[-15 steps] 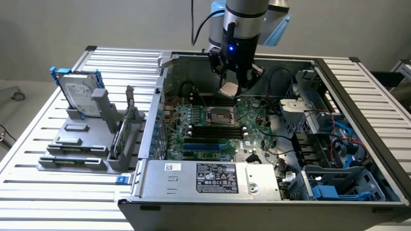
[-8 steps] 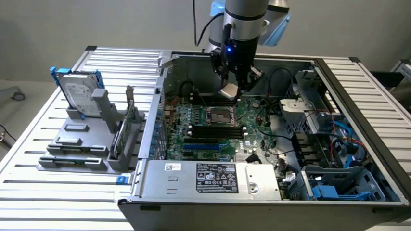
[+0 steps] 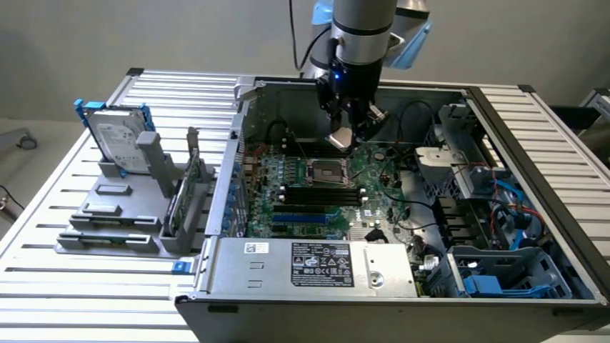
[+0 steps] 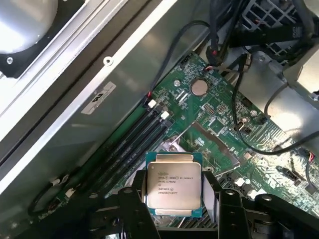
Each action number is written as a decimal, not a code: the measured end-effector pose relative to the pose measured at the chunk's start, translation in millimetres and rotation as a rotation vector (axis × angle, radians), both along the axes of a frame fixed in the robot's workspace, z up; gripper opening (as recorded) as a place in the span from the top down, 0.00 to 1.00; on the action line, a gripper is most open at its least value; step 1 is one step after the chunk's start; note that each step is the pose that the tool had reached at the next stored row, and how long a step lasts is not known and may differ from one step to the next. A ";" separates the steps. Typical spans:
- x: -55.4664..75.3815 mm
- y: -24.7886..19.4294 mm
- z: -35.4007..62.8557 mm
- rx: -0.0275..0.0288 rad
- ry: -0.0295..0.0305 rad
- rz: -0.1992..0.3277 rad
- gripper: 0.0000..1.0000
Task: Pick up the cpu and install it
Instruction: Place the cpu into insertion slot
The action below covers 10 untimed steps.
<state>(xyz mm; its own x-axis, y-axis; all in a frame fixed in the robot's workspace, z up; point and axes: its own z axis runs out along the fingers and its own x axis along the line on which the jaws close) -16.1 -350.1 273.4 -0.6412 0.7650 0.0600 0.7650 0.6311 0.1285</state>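
Lying clamped inside the claw (image 4: 174,201): cpu (image 4: 173,183)

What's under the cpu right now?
The cpu, held in the tool, hangs over the motherboard by the black memory slots. The board straight beneath it is uncovered.

Matt silvery metal cpu (image 4: 173,185) top

We're in a robotics lab: open PC tower (image 3: 381,318) on slatted metal bench (image 3: 86,286), parts fixture (image 3: 114,214) alongside, robot arm (image 3: 364,28) overhead.
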 end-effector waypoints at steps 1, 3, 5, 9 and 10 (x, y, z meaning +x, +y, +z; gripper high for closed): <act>0.0 0.0 -0.8 0.0001 0.0000 -0.018 0.45; 0.0 0.0 -2.5 0.0000 0.0000 -0.054 0.45; 0.0 0.0 -4.3 0.0000 0.0000 -0.092 0.45; 0.0 0.0 -8.3 0.0000 0.0008 -0.163 0.45; 0.0 0.0 -9.2 0.0001 0.0012 -0.181 0.45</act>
